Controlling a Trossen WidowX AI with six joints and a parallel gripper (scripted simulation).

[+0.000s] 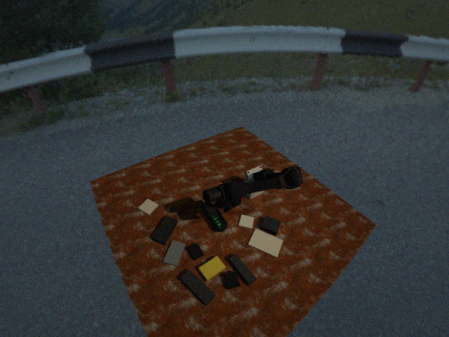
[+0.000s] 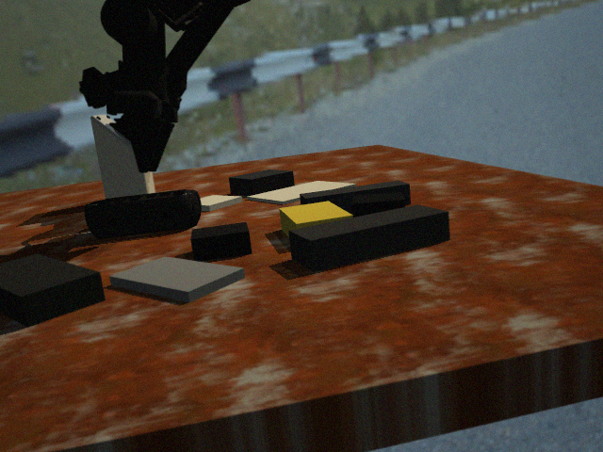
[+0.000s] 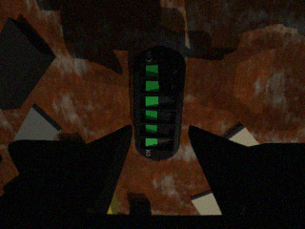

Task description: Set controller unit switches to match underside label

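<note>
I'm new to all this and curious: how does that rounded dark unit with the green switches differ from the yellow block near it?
The controller unit is dark with rounded ends; the yellow block is bright and square-cornered. The unit carries a row of green-ended switches; the block's top is plain. The unit lies right under the open fingers; the block sits apart among dark bars. Both rest flat on the rust-coloured bench.

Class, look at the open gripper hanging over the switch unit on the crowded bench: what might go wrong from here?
1. The controller unit sits on its base, label unseen; switching now would likely be guesswork.
2. The open gripper hangs above it; closing along its rounded sides might let it slip or bump a rocker.
3. Tipping it could knock the small beige tile.
</note>
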